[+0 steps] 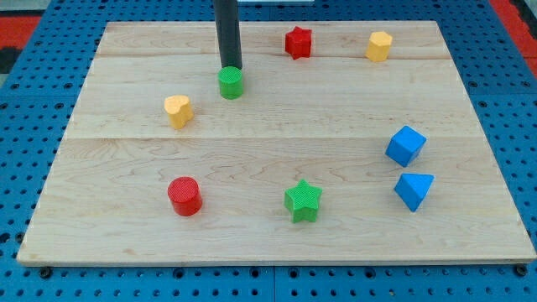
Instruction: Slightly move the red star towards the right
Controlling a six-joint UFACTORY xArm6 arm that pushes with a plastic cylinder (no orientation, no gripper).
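Note:
The red star point(298, 42) lies near the view's top, a little right of centre, on the wooden board point(277, 226). My tip point(231, 67) stands to the star's left and a little lower, right at the top edge of the green cylinder point(231, 83). The dark rod rises from the tip out of the view's top. The tip is well apart from the red star, with bare board between them.
A yellow hexagonal block point(378, 46) lies right of the red star. A yellow heart point(178, 110) is at the left. A red cylinder point(185, 195), a green star point(303, 200), a blue cube point(406, 145) and a blue wedge-shaped block point(414, 190) lie lower.

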